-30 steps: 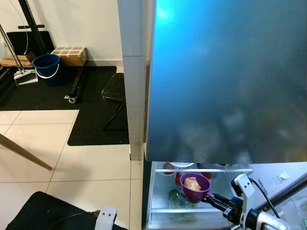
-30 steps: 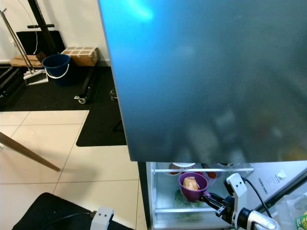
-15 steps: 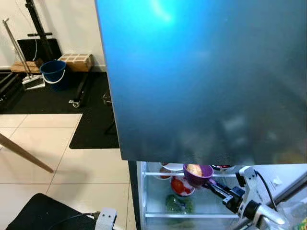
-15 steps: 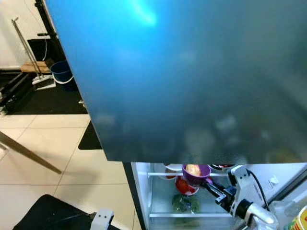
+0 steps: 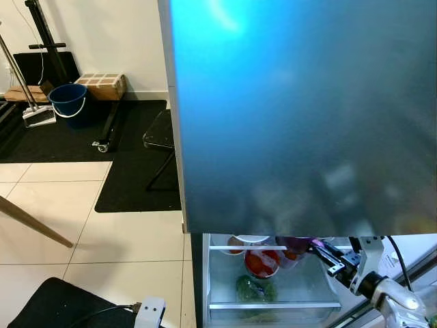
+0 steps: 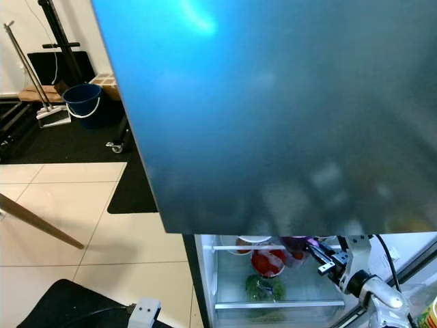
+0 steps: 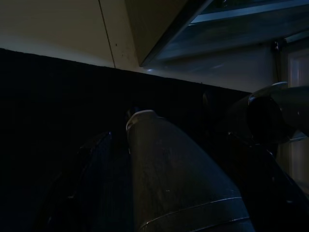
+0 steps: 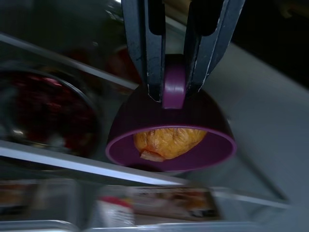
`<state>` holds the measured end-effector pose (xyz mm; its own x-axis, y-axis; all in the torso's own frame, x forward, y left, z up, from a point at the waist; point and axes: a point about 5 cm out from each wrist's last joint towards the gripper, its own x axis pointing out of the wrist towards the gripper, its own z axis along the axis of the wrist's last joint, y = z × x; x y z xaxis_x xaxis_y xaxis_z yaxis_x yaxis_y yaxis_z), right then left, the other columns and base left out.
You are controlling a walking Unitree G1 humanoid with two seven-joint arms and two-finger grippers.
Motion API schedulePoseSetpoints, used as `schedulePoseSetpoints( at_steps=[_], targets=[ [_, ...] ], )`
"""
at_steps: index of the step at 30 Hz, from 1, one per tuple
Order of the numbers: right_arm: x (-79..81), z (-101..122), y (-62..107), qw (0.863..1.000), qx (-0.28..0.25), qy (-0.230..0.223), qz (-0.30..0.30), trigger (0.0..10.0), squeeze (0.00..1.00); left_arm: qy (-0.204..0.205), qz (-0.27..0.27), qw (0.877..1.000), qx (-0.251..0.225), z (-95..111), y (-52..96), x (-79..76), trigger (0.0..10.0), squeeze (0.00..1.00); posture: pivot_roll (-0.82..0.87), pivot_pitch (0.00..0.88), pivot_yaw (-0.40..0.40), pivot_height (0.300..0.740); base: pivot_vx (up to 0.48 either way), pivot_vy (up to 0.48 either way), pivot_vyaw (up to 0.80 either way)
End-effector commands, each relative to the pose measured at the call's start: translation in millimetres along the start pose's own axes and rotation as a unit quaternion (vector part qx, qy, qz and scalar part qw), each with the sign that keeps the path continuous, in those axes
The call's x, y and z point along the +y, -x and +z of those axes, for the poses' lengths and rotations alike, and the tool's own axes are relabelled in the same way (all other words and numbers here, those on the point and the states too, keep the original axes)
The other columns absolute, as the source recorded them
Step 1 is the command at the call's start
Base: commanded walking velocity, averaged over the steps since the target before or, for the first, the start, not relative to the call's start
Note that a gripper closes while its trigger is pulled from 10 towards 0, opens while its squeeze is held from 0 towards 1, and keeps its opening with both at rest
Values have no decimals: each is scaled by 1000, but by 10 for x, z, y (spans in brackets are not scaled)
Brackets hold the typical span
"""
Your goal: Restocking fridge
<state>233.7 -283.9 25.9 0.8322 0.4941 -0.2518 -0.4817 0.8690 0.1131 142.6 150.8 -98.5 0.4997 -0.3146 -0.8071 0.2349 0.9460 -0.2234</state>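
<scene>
Purple bowl with a piece of orange-yellow food is hanging by its handle in the right gripper, whose fingers are pinching that handle from both sides. Gripper and bowl are reaching into the open fridge, just under the blue door, above a glass shelf. Beside it are sitting a bowl of red food and greens below. Left gripper is hanging in shadow; whether it is spread cannot be told.
</scene>
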Motion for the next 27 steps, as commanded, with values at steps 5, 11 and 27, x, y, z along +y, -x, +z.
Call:
schedulePoseSetpoints(
  at_steps=[5, 11, 27],
  targets=[
    [84, -20, 43, 998, -7, -26, 65, 10000, 0, 8, -2, 1000, 14, -101, 17, -24, 10000, 0, -23, 0, -10, 739, 0, 0, 0],
    [152, -62, 70, 992, 8, -48, 113, 10000, 0, 9, -2, 1000, 14, -104, 15, -32, 10000, 0, -19, 0, -13, 739, 0, 0, 0],
    [7, 376, 73, 987, -111, -79, 86, 10000, 0, 8, -1, 1000, 13, -105, 18, -25, 10000, 0, -18, 0, -14, 739, 0, 0, 0]
  ],
)
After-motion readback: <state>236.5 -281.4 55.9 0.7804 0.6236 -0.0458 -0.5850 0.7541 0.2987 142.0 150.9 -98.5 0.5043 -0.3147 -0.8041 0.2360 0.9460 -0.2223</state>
